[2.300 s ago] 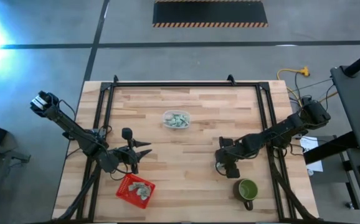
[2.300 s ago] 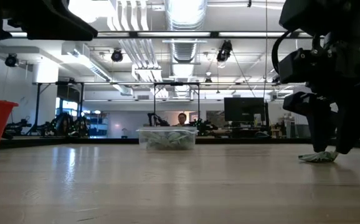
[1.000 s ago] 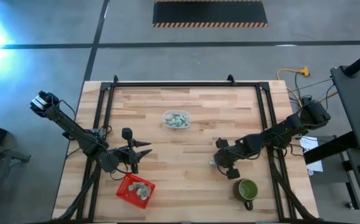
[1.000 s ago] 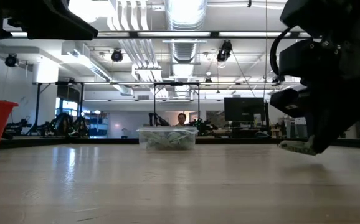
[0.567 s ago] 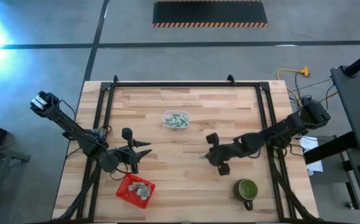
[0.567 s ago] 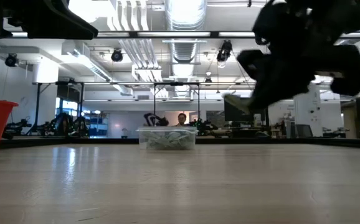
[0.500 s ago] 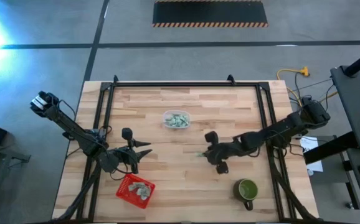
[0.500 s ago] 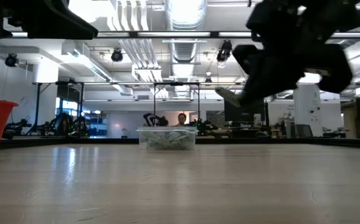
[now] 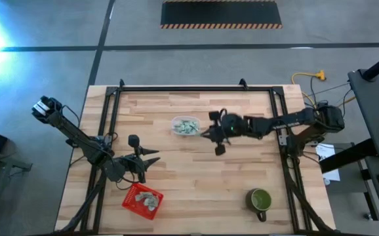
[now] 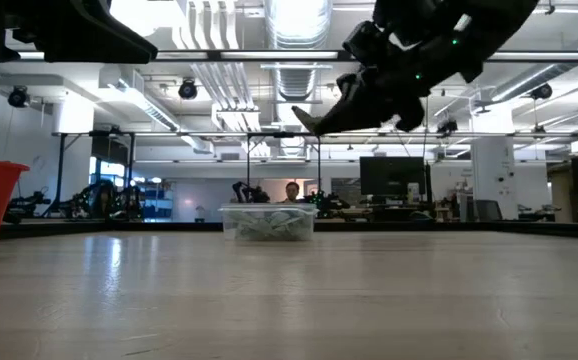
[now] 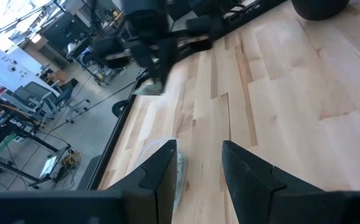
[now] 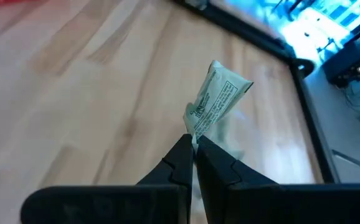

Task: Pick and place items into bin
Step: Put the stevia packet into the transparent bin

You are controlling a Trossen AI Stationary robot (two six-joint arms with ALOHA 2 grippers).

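Observation:
My right gripper (image 9: 206, 134) hangs high above the table, just right of a clear tub (image 9: 186, 126) that holds several pale green-and-white items. It is shut on one such item (image 12: 214, 99), which also shows in the low view (image 10: 301, 118). My left gripper (image 9: 153, 158) waits open with nothing between its fingers near the table's left, above a red basket (image 9: 142, 198) holding a few more items. In the left wrist view its fingers (image 11: 161, 171) stand apart. My right gripper pinches the item by the end of its wrapper (image 12: 193, 133), only at the free ends of the two fingers. The rest of the wrapped piece sticks out beyond the fingertips. It is lifted well clear of the table.
A green mug (image 9: 260, 198) stands near the table's front right. A black frame (image 9: 114, 98) runs along the table's far and side edges. Bare wood lies between the tub, the basket and the mug. A person (image 10: 291, 190) sits far off in the room.
My right gripper has risen from just above the table beside the mug and swung toward the far left, to beside the clear tub. It has closed, and the item has gone along with it, lifted clear.

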